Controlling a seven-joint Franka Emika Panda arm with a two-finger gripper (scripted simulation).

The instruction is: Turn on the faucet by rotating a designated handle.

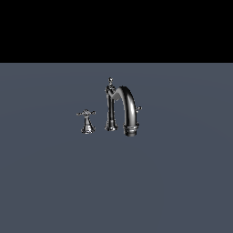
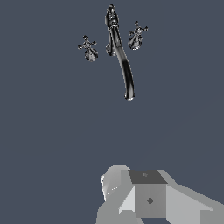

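Gripper (image 2: pixel 151 197) is what I'm checking first, and in the wrist view I'm only getting its pale grey housing filling one edge of the picture; the fingertips are not showing, so I cannot tell whether the jaws are apart or together. It is not appearing in the exterior view at all. It is sitting well apart from the faucet, with a wide stretch of bare blue-grey floor (image 1: pixel 54 191) lying between them.

I'm looking at the faucet (image 1: pixel 129 105) standing on that floor, dark and shiny like polished chrome. Its tall spout is arching over and coming down to a ringed collar just above the floor. Just beside the spout, toward the exterior view's left, a slim post (image 1: pixel 109 107) topped with a small finial is rising upright to about the height of the arch.

I'm finding the handle (image 1: pixel 86 121) further to the exterior view's left, standing apart from the post and touching nothing else. It is a small cross-shaped knob on a flared bell base, reaching less than half the spout's height. A second small handle (image 1: pixel 138 108) is peeking out past the spout on the exterior view's right, mostly hidden there; the wrist view is showing one on each side of the spout.
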